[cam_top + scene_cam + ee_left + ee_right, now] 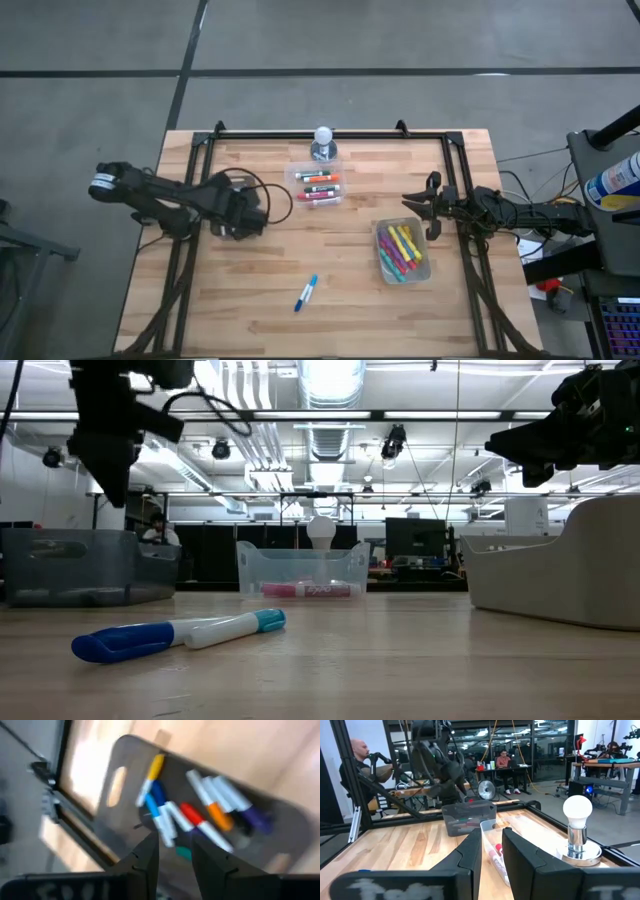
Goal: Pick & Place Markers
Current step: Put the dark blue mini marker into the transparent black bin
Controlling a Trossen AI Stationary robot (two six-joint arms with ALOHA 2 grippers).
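My left gripper (175,852) hangs over the grey tray (280,815), fingers parted and, as far as the blur shows, empty. Markers (200,815) lie in the tray. I should lift straight clear. My right gripper (491,847) waits, fingers narrowly apart.

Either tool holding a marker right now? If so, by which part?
Nothing is held. The left tool hovers open over the markers in the dark grey flat tray; the right tool hangs empty above the table's right edge.

Mixed-colour markers (319,185) in tubs and tray; one blue-capped marker (306,293) loose on table
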